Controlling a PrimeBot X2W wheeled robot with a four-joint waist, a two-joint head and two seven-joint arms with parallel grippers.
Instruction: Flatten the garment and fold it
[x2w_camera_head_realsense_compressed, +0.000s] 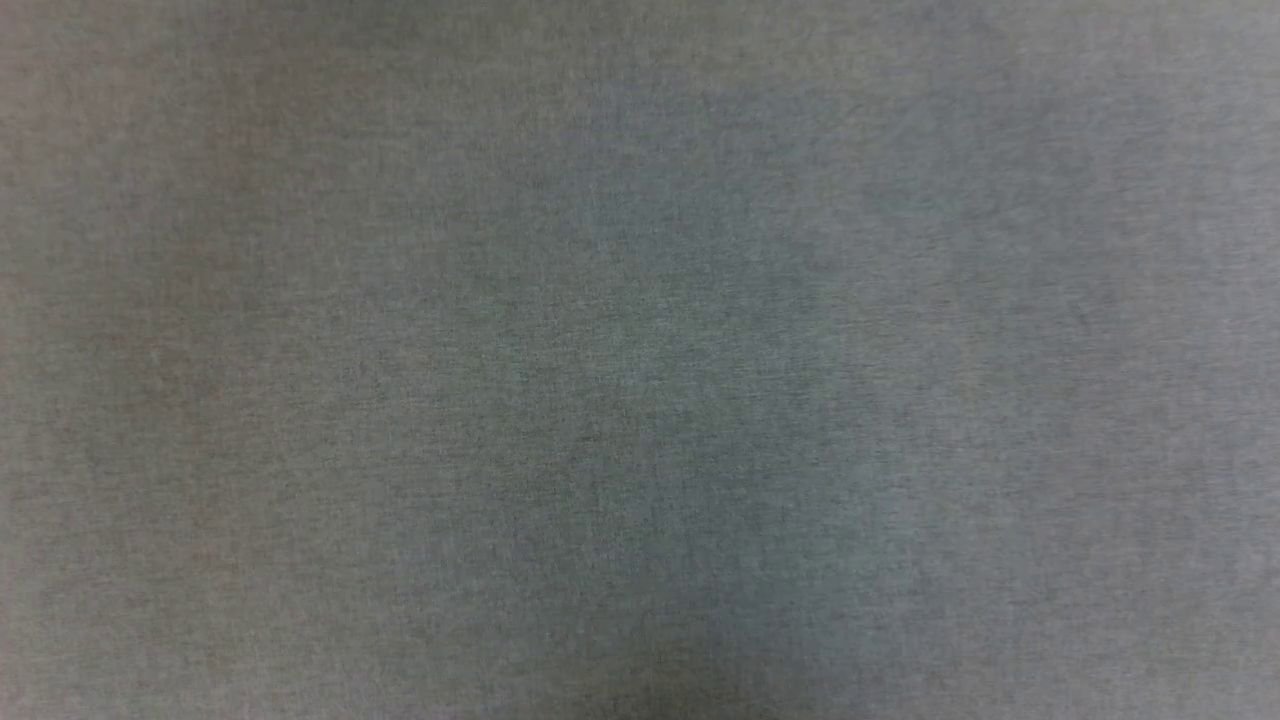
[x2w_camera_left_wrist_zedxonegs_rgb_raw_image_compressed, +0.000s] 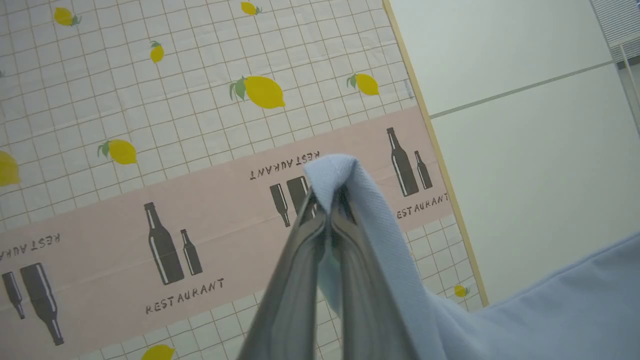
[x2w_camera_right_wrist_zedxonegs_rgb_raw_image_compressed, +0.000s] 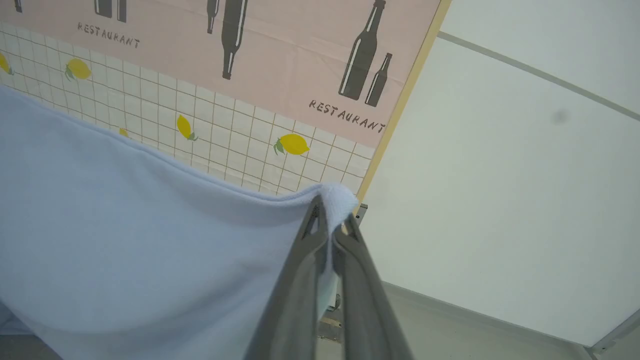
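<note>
Setting: grey worktop (x2w_camera_left_wrist_zedxonegs_rgb_raw_image_compressed: 434, 142) before an upright panel with a pale wooden edge, hung with a cloth (x2w_camera_left_wrist_zedxonegs_rgb_raw_image_compressed: 175, 125) printed with a grid, lemons and a pink band of bottles lettered "RESTAURANT". Pale wall panels beyond the edge.

Item: garment (x2w_camera_left_wrist_zedxonegs_rgb_raw_image_compressed: 331, 172), light blue knit, held clear of the worktop at two points.

Left gripper (x2w_camera_left_wrist_zedxonegs_rgb_raw_image_compressed: 327, 200): clenched on a bunched fold of the garment. The cloth trails from the tips toward that view's lower right.

Right gripper (x2w_camera_right_wrist_zedxonegs_rgb_raw_image_compressed: 330, 212): clenched on another bunched bit of the garment (x2w_camera_right_wrist_zedxonegs_rgb_raw_image_compressed: 125, 225). From it a taut edge and a broad sheet spread toward that view's left.

Governing relation: the held edge runs from one gripper to the other, across the robot's front, and the body of the cloth hangs from it. Both arms hold it, so neither is the nearer. Laying it flat probably calls for lowering both ends together over the worktop.

View differences: the right wrist view gives the broad sheet, the left only a narrow strip and the far cloth. The head view gives blurred grey-blue weave (x2w_camera_head_realsense_compressed: 640, 360), probably the worktop's surface. Whether the hanging end touches the worktop cannot be told.
</note>
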